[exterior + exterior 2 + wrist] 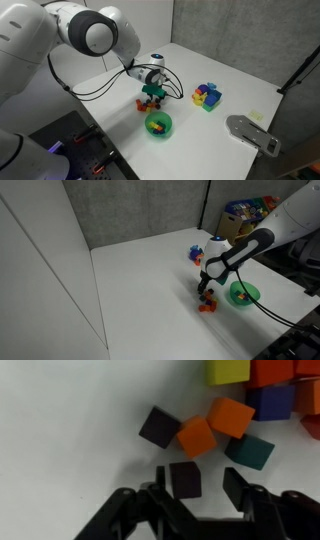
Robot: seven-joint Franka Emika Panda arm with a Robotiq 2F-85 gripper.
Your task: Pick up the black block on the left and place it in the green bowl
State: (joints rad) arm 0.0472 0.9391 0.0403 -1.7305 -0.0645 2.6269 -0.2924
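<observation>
We find the gripper (198, 482) low over the white table (70, 430), its jaws apart and clamped on nothing. The black block (185, 480) rests on the table between the fingers. Just beyond the fingertips lie two orange blocks (196, 437), a teal block (249, 452) and a second dark block (160, 427). The green bowl (158, 124) stands near the gripper, not touching it.

The table top (60, 440) is seen as a smooth, matt white surface. The black block (184, 478) is shown with a dull, even finish, as are the orange block (196, 436) at one o'clock of it and the teal block (249, 452) at two o'clock. The gripper (197, 488) is finished in matt black. The green bowl (160, 133) is rendered in smooth, slightly shiny plastic. The white arm shell (90, 30) is seen to be glossy, the grey wall (130, 210) rough and mottled.
</observation>
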